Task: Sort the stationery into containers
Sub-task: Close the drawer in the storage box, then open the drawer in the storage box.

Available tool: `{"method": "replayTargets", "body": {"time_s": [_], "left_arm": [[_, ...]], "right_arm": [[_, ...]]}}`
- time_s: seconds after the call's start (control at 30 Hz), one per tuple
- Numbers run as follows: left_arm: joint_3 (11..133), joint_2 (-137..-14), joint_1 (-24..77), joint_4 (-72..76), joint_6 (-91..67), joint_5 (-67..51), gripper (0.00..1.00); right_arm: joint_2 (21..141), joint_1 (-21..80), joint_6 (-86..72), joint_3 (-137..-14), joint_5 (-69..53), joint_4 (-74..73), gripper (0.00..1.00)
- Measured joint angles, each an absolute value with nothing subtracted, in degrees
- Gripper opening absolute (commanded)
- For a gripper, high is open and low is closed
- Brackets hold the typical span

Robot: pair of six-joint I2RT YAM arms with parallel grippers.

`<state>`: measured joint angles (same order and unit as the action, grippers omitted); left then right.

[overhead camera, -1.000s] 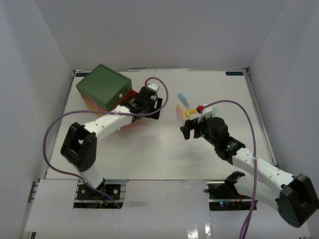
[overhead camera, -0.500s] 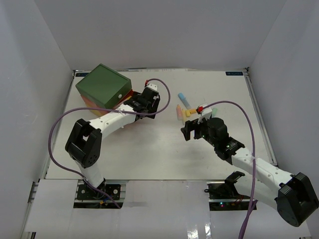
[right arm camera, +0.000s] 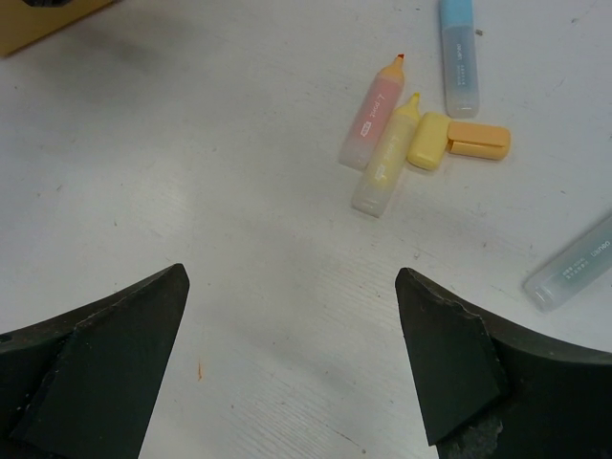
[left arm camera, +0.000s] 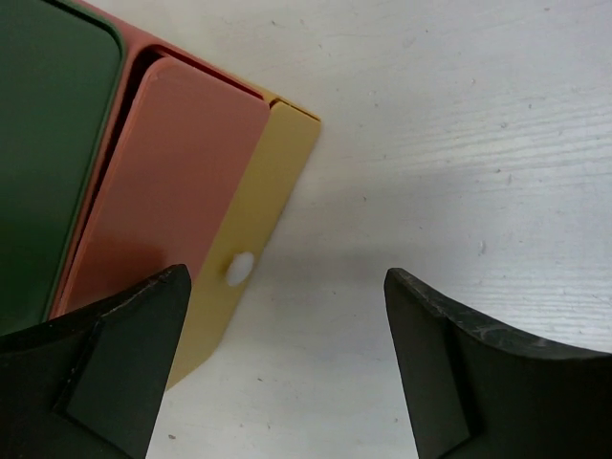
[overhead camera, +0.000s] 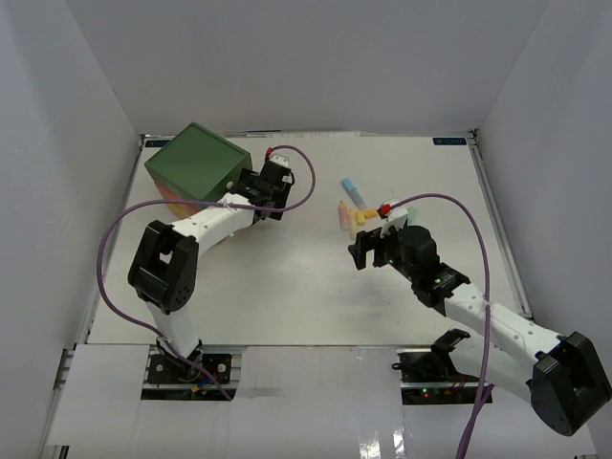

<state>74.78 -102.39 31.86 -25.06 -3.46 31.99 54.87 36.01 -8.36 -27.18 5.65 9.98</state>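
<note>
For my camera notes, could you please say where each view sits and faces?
Top external: above, behind the bases, facing down; both arms show.
Left wrist: on its arm, down at the chest; left pincer shows.
Right wrist: on its arm, down at the markers; right pincer shows.
Shared: top and right wrist see the markers.
</note>
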Motion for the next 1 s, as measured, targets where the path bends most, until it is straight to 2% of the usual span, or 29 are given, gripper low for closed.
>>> {"method": "replayTargets", "body": {"time_s": [0.43,0.77,1.0], "left_arm": [[74.72,-102.02,30.85,-22.17,0.43,29.3,0.97],[69.01,-92.38,30.83,-21.78,3.99,19.84,0.98],[66.72,-95.57,30.83,-23.27,5.56,19.35,0.98]], "right_arm": [[54.43,35.99,-8.27,-25.36,5.67,9.93,0.95],[54.41,35.81,-8.29,-25.3,5.63,9.98,0.95],[54.3,35.64,-8.34,-24.82,5.39,10.02,0.96]]}}
